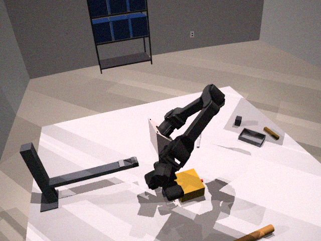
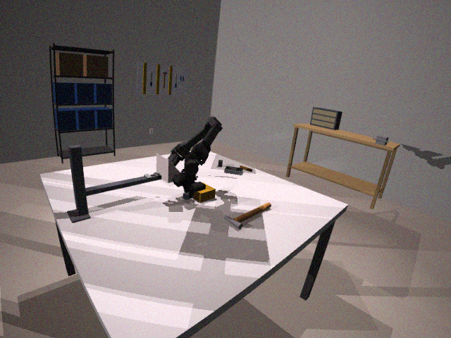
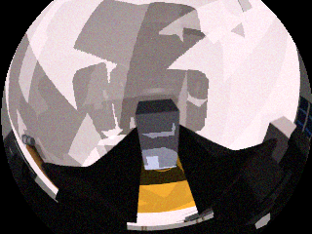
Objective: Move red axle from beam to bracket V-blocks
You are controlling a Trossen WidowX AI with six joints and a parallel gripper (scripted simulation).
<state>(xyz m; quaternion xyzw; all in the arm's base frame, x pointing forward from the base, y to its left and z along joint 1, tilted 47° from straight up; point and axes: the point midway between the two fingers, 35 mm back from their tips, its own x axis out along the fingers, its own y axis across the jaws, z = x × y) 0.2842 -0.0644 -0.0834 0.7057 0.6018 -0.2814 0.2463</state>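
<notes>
Flanking your yellow beam (image 1: 191, 181) (image 2: 206, 193) (image 3: 165, 196): bracket (image 1: 93, 172) (image 2: 123, 184) one side, hammer (image 1: 256, 233) (image 2: 253, 213) (image 3: 36, 160) nearby | red axle (image 1: 201, 180) tip protrudes from beam's far side | your arm (image 1: 200, 123) (image 2: 198, 151) bends down beside beam | your gripper (image 1: 168, 194) (image 2: 188, 194) (image 3: 156, 129) clasps grey block (image 3: 157, 128)

Hammer (image 1: 255, 233) (image 2: 253, 213) (image 3: 36, 158), wooden workbench (image 2: 349, 136), wall outlet (image 1: 192, 34) (image 2: 151, 131)

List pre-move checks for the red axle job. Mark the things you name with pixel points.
- Gripper (image 1: 169, 192) (image 2: 192, 189) (image 3: 156, 129) shut on dark grey rectangular block (image 3: 157, 124): ok
- Yellow rectangular beam (image 1: 190, 181) (image 2: 205, 193) (image 3: 163, 195) flat on the table: ok
- Red axle (image 1: 201, 180) showing on the beam's side away from the gripper: ok, just the tip
- Axle fully out: not ok
- Grey block lined up with the axle: cannot tell
- Axle on dark grey metal-like bracket (image 1: 90, 171) (image 2: 120, 185): not ok
</notes>
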